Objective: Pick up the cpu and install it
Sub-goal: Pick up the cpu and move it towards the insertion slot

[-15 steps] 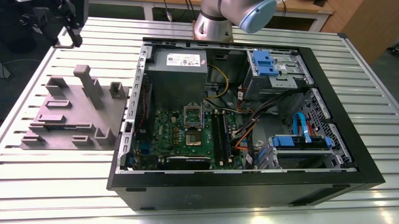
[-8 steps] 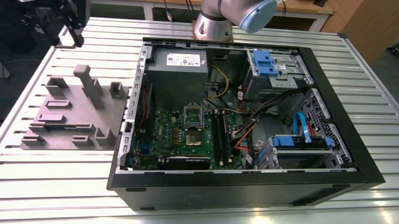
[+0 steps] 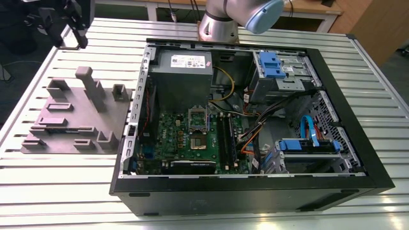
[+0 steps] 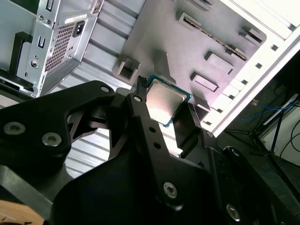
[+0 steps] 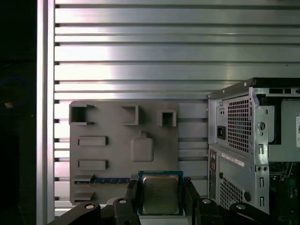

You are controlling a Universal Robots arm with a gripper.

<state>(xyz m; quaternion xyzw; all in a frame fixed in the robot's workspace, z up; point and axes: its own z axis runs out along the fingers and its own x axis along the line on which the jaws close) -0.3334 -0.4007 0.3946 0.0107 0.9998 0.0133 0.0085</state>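
Your pick-up is done: the gripper (image 4: 166,105) clamps the cpu (image 5: 161,193) between its jaws over the grey fixture (image 3: 70,120), at ten o'clock from the computer case (image 3: 243,194), and the install is not yet made.

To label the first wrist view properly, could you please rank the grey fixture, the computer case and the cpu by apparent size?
Largest: the computer case and the grey fixture. Their visible areas look alike and the frame cuts the case off, so I leave them unranked.
Smallest: the cpu, though it is nearer the camera, held in the pincer.
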